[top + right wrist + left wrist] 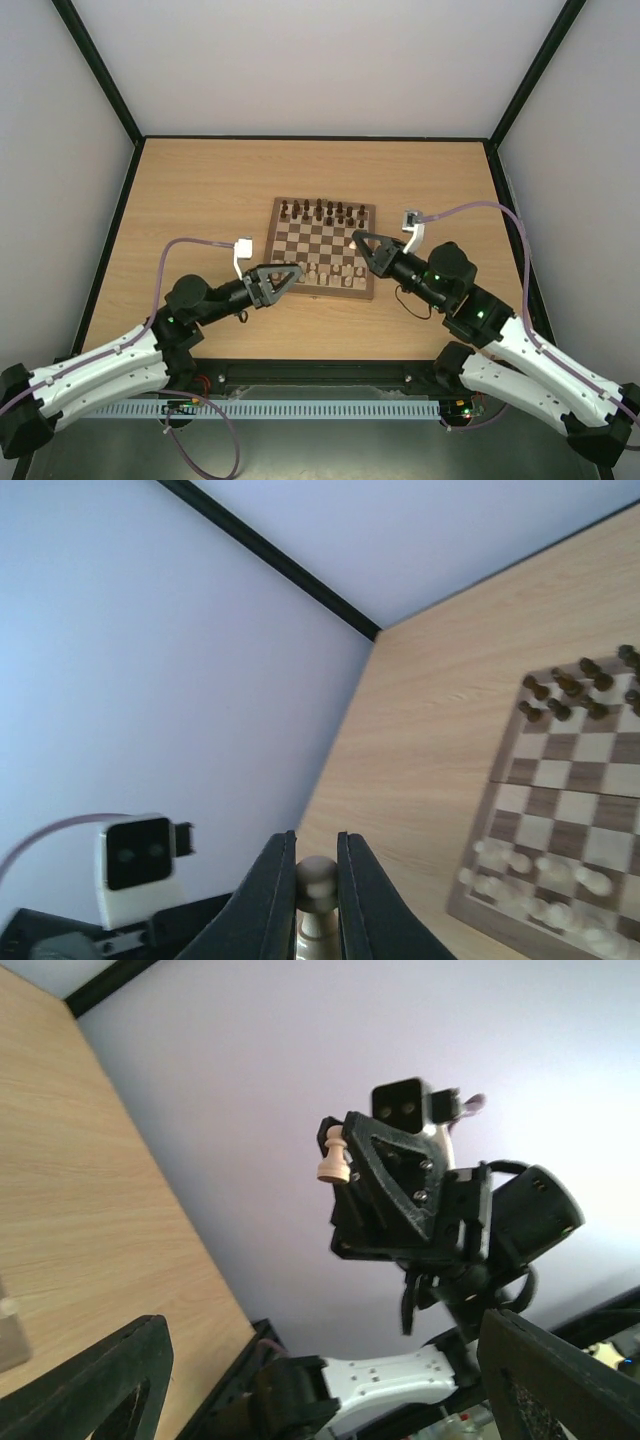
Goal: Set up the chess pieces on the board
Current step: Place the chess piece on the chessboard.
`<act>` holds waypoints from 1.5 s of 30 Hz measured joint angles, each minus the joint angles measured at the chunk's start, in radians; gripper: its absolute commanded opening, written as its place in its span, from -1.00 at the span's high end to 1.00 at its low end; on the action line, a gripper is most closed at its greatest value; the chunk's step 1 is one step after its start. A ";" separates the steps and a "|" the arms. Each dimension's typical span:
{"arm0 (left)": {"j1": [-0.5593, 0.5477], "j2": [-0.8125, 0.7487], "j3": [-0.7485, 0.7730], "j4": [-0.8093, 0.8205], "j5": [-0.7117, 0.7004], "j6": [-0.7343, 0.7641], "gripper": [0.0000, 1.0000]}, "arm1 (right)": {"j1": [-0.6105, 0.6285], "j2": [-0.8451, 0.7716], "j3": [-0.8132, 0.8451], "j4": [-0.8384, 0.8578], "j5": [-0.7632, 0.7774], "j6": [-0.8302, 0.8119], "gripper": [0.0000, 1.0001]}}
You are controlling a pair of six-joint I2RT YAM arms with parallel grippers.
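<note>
The right tool (316, 848) pinches a pale pawn (318, 880) tight; it should bring it slowly left to the open left tool, to hand it over.

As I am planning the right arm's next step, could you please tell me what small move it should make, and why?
I would probably move the right gripper left toward the open left one, for a handover. It is shut on a pale pawn near the right side of the chessboard.
</note>
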 measured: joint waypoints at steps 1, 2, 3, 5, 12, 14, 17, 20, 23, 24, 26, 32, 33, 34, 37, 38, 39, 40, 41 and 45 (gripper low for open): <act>0.000 0.019 -0.011 0.051 0.006 -0.016 -0.70 | -0.001 -0.016 -0.016 0.026 0.000 0.018 0.92; 0.000 0.040 -0.022 0.113 0.013 -0.036 -0.68 | -0.002 -0.032 -0.035 0.054 -0.001 0.037 0.92; 0.000 0.056 -0.027 0.158 0.017 -0.051 -0.66 | -0.002 -0.045 -0.053 0.077 -0.002 0.053 0.92; 0.000 0.089 -0.035 0.255 0.024 -0.088 -0.62 | -0.003 -0.064 -0.091 0.130 -0.006 0.093 0.92; 0.000 0.208 -0.036 0.472 0.037 -0.178 -0.55 | -0.003 -0.031 -0.212 0.330 -0.072 0.219 0.94; 0.000 0.233 -0.036 0.493 0.038 -0.192 -0.53 | -0.003 -0.009 -0.225 0.370 -0.093 0.240 0.94; 0.000 0.254 -0.036 0.513 0.038 -0.203 -0.49 | -0.003 0.026 -0.229 0.430 -0.126 0.261 0.95; 0.001 0.268 -0.036 0.518 0.033 -0.205 -0.34 | -0.003 0.048 -0.229 0.471 -0.151 0.271 0.95; 0.001 0.288 -0.033 0.520 0.031 -0.205 -0.16 | -0.003 0.068 -0.229 0.500 -0.171 0.274 0.95; 0.001 0.301 -0.030 0.520 0.031 -0.202 -0.14 | -0.003 0.076 -0.229 0.508 -0.179 0.275 0.95; 0.001 0.324 -0.025 0.524 0.031 -0.204 -0.10 | -0.003 0.089 -0.229 0.518 -0.189 0.276 0.95; 0.003 0.392 -0.016 0.530 0.031 -0.207 -0.10 | -0.003 0.112 -0.229 0.540 -0.212 0.279 0.95; 0.003 0.401 -0.013 0.530 0.031 -0.207 -0.09 | -0.003 0.113 -0.229 0.541 -0.215 0.279 0.95; 0.003 0.406 -0.010 0.532 0.031 -0.207 -0.09 | -0.003 0.115 -0.229 0.542 -0.218 0.279 0.95; 0.003 0.421 0.000 0.534 0.032 -0.207 -0.05 | -0.003 0.122 -0.229 0.545 -0.227 0.279 0.95; 0.003 0.427 0.006 0.535 0.034 -0.207 -0.03 | -0.003 0.123 -0.229 0.545 -0.228 0.279 0.95; 0.005 0.431 0.009 0.536 0.034 -0.207 -0.02 | -0.003 0.124 -0.229 0.544 -0.230 0.278 0.95; 0.006 0.434 0.012 0.537 0.035 -0.206 0.01 | -0.003 0.124 -0.229 0.545 -0.232 0.278 0.95; 0.006 0.437 0.016 0.537 0.037 -0.206 0.05 | -0.003 0.124 -0.229 0.545 -0.233 0.278 0.96; 0.006 0.455 0.033 0.541 0.047 -0.206 0.15 | -0.003 0.133 -0.229 0.545 -0.238 0.278 0.96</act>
